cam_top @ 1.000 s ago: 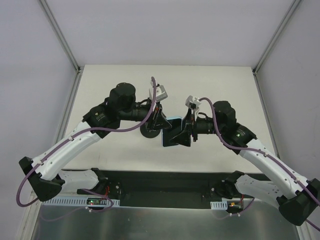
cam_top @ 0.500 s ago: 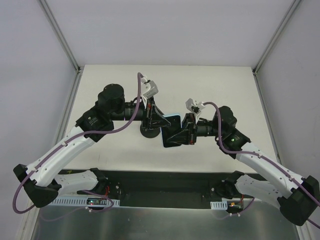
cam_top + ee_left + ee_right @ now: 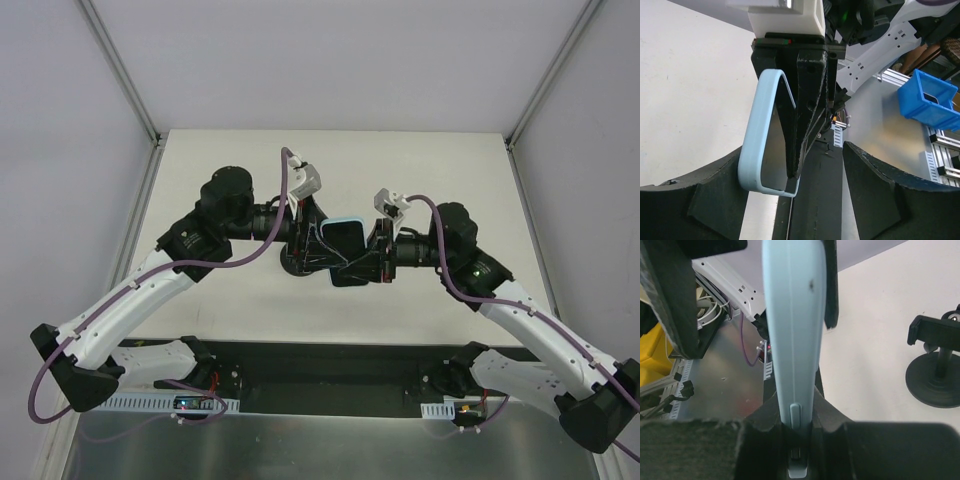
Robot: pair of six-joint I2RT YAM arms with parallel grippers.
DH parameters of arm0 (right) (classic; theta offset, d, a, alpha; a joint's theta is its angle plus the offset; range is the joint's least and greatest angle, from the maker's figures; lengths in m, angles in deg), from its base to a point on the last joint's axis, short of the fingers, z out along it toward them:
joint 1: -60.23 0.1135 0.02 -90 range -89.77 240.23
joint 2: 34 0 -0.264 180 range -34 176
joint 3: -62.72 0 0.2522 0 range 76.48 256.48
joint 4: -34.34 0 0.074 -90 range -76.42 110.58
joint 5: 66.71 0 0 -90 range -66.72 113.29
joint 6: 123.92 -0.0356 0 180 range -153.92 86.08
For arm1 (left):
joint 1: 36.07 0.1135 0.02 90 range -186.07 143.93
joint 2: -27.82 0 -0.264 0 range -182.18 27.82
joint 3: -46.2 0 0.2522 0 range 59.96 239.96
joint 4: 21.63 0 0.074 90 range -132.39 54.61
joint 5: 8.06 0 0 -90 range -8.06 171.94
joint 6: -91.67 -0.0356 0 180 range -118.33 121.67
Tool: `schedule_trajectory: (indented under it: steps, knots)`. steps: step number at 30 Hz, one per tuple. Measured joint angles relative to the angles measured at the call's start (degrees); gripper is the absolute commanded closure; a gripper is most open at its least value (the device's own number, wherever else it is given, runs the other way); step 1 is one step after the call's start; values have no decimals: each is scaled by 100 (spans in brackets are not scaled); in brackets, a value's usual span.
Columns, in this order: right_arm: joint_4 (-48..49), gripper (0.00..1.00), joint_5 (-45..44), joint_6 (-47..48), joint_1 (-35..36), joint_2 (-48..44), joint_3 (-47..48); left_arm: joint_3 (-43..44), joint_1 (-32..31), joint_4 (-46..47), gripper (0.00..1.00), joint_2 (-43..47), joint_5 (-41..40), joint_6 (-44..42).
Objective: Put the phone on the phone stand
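Pale-blue-rimmed, the phone [image 3: 792, 340] sits clamped in the right hand [image 3: 364, 262], up off the table [image 3: 450, 170]. The left hand [image 3: 312, 250] is spread apart either side of it (touching? can't tell), with the phone stand [image 3: 935, 384] below that hand.

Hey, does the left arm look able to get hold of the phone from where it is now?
Probably yes. The left tool is open, apparently with a finger on either side of the phone, whose other end the right tool grips.

Light blue phone [image 3: 792, 340], black phone stand [image 3: 932, 385]
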Motion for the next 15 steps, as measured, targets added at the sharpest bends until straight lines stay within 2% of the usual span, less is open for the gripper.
schedule_trajectory:
  steps: [2,4,6,8,10,12,15]
  knots:
    - [-199,99,17,153,-2,116,245,4,0,-17,37,0,39,-15]
    - [-304,99,15,260,-2,149,345,7,2,-31,36,0,46,-48]
    - [-439,99,13,352,-24,125,365,13,13,-46,30,0,63,-103]
    - [-627,99,-11,433,-59,83,365,24,52,-52,28,0,125,-125]
    - [-831,99,-28,507,-120,20,365,50,114,-76,36,-24,262,-125]
    - [-979,99,-37,577,-168,-57,372,101,203,-79,50,-92,433,-105]
    - [-1161,99,-46,640,-203,-168,376,153,319,-72,53,-247,664,-66]
